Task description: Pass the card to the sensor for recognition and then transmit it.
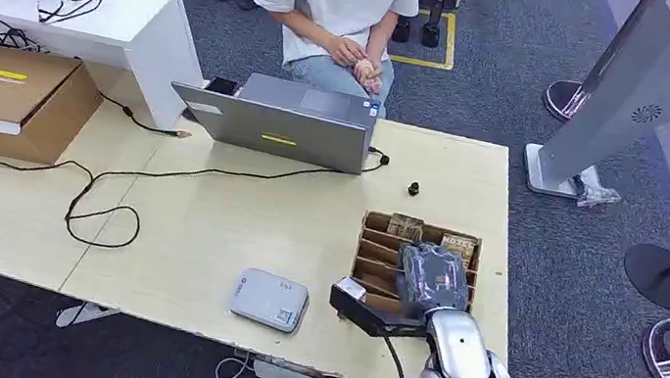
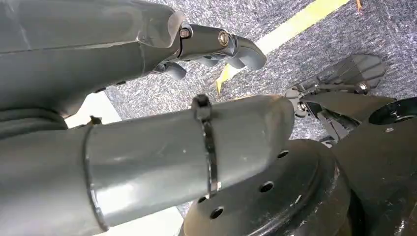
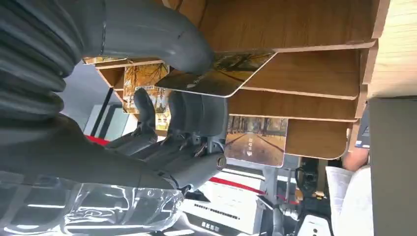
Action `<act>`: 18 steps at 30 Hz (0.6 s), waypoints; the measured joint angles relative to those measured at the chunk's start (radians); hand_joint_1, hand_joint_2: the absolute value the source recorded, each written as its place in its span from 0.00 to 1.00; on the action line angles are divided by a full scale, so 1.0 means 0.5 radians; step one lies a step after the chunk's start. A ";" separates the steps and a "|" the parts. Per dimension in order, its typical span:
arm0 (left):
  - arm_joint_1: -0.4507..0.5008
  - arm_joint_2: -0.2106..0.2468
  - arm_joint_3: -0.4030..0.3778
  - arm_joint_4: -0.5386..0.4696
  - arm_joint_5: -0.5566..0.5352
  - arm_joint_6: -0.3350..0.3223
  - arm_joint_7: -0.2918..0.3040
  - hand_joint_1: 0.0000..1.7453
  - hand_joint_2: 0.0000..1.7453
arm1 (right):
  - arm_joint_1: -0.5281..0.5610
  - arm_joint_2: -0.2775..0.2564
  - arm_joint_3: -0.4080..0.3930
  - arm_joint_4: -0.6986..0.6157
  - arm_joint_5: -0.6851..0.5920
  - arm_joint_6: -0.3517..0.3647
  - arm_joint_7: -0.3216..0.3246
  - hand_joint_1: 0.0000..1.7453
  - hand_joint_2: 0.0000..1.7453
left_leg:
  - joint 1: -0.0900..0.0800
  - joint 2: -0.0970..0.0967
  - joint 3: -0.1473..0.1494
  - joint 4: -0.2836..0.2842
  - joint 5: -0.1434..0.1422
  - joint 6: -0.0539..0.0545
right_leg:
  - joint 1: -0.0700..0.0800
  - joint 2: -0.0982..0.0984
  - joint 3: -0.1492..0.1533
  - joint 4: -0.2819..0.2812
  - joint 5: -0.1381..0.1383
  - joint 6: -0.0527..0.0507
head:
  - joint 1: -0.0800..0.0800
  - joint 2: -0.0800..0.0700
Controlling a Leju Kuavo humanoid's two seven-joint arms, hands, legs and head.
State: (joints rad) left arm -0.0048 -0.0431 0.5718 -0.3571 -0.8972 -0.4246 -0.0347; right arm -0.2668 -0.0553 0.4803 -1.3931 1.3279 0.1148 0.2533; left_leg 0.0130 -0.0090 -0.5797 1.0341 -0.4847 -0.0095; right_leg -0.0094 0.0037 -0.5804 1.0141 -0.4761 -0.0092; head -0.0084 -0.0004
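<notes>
Right robot hand [image 1: 434,280] is over the slotted wooden rack [image 1: 378,251] at the near right of the table [image 1: 208,221], wrapped in a clear plastic cover. In the right wrist view its thumb [image 3: 162,34] lies on top of a card [image 3: 221,73] with an autumn-tree print, and darker fingers [image 3: 196,118] sit under it: the card is pinched between thumb and fingers. The card's far end is at the edge of one rack divider; whether it is still partly in a slot I cannot tell. More cards of the same print stand in neighbouring slots, one [image 3: 255,140] just beside the fingers.

Left robot hand [image 2: 216,44] hangs beside the body over grey carpet with a yellow line. Its fingers are curled in and nothing shows in them.

On the table: a grey flat sensor [image 1: 269,299] near the front edge, left of the rack and apart from it. The right arm's own wrist camera juts out between sensor and rack. An open laptop [image 1: 281,122] is at the far edge, back turned to the robot. A black cable [image 1: 103,191] loops across the left part. A cardboard box [image 1: 17,100] sits far left.

A person [image 1: 336,11] in a white shirt sits behind the laptop, hands clasped in the lap.
</notes>
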 joint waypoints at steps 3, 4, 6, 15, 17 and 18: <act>0.000 0.000 0.000 0.000 -0.001 0.000 -0.001 0.00 0.00 | 0.000 0.000 -0.004 0.000 0.000 0.000 -0.001 1.00 1.00 | 0.000 0.000 0.000 0.000 0.000 0.000 | 0.000 0.000 0.000 0.000 0.000 0.000 | 0.000 0.000; 0.000 0.000 0.000 0.000 -0.001 0.000 -0.001 0.00 0.00 | 0.000 0.000 -0.005 -0.001 0.001 0.000 -0.001 1.00 1.00 | 0.000 0.000 0.000 0.000 0.000 0.000 | 0.000 0.000 0.000 0.000 0.000 0.000 | 0.000 0.000; 0.000 0.000 0.000 0.000 -0.006 0.000 -0.001 0.00 0.00 | 0.001 0.000 -0.007 -0.003 -0.001 -0.002 -0.001 1.00 1.00 | 0.000 0.000 0.000 0.000 0.000 0.000 | 0.000 0.000 0.000 0.000 0.000 0.000 | 0.000 0.000; -0.001 0.000 0.000 0.000 -0.021 0.004 -0.015 0.00 0.00 | 0.026 -0.001 -0.013 -0.024 -0.017 -0.026 -0.001 1.00 1.00 | 0.000 0.000 0.000 0.000 0.000 0.000 | 0.000 0.000 0.000 0.000 0.000 0.000 | -0.001 0.000; -0.001 0.000 0.000 0.000 -0.022 0.005 -0.016 0.00 0.00 | 0.027 -0.002 -0.014 -0.031 -0.037 -0.043 -0.001 1.00 1.00 | 0.000 0.000 0.000 0.000 0.000 0.000 | 0.000 0.000 0.000 0.000 0.000 0.000 | 0.000 0.000; -0.001 0.000 0.000 0.000 -0.022 0.005 -0.018 0.00 0.00 | 0.027 -0.002 -0.014 -0.034 -0.036 -0.047 -0.001 1.00 1.00 | 0.000 0.000 0.000 0.000 0.000 0.000 | 0.000 0.000 0.000 0.000 0.000 0.000 | 0.000 0.000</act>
State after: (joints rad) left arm -0.0054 -0.0431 0.5718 -0.3571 -0.9083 -0.4219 -0.0435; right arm -0.2532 -0.0565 0.4730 -1.4103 1.3100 0.0915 0.2529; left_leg 0.0130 -0.0089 -0.5796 1.0341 -0.4847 -0.0095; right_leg -0.0094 0.0038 -0.5805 1.0141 -0.4761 -0.0092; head -0.0084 -0.0004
